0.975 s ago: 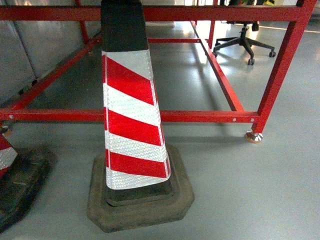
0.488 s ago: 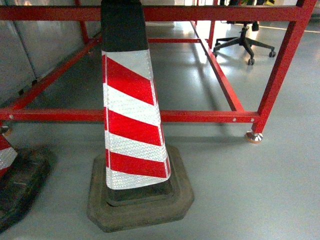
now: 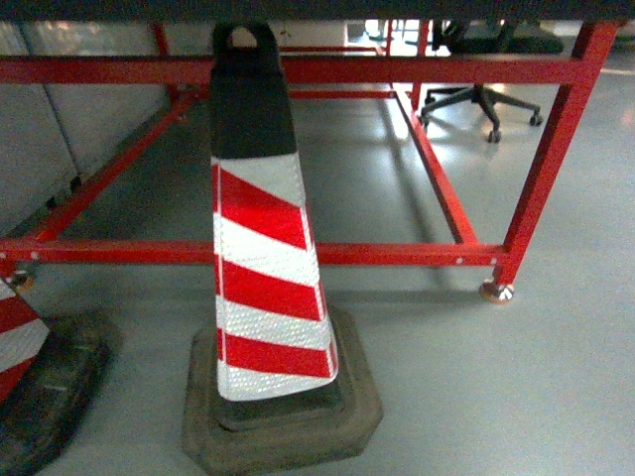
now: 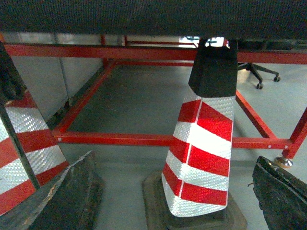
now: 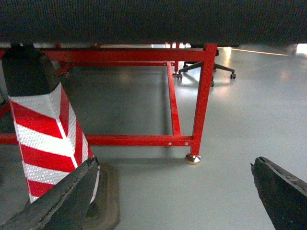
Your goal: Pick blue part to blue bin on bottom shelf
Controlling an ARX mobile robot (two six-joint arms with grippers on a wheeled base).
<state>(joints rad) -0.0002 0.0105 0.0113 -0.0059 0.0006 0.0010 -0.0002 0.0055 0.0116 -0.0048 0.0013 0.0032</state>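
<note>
left gripper [image 4: 168, 201]: spread wide, holds nothing | right gripper [image 5: 172, 199]: spread wide, holds nothing | cone [image 3: 263, 268] on floor [image 3: 516, 397] before red frame [image 3: 397, 253]

- A red-and-white striped cone [image 3: 263, 288] on a heavy dark base stands on the floor [image 3: 516, 397] directly ahead, blocking the middle.
- A second cone [image 3: 20, 342] stands at the far left.
- Behind them, the red frame's [image 3: 397, 254] low rail and corner leg bar the way.
- Open floor lies to the right of the middle cone.
</note>
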